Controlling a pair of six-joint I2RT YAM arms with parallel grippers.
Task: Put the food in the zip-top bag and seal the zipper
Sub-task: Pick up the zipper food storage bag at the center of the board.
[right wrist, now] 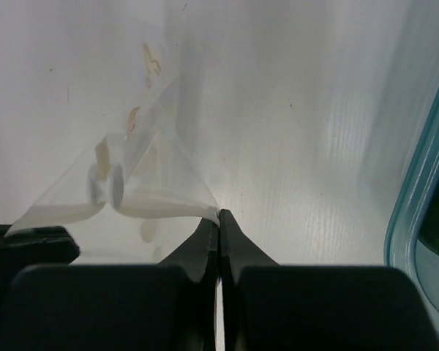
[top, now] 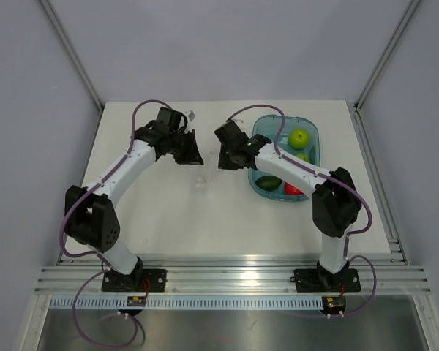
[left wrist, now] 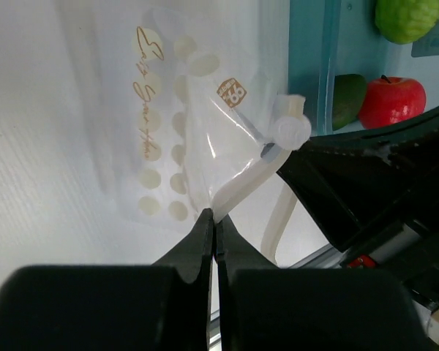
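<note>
The clear zip-top bag (left wrist: 168,131), printed with cream dots and gold script, hangs over the white table between my two grippers. My left gripper (left wrist: 214,216) is shut on the bag's zipper strip (left wrist: 241,186), near a white slider (left wrist: 290,129). My right gripper (right wrist: 219,213) is shut on the other end of the bag's mouth edge (right wrist: 146,183). In the top view the left gripper (top: 192,155) and right gripper (top: 223,162) face each other closely. The dark green food (top: 269,183) lies in the teal tray (top: 257,131), right of the right gripper.
The teal tray also holds a lime-green apple (top: 299,137) and a red round item (top: 293,189). It stands at the table's back right, under the right arm. Its edge shows in the right wrist view (right wrist: 423,183). Grey walls enclose the table.
</note>
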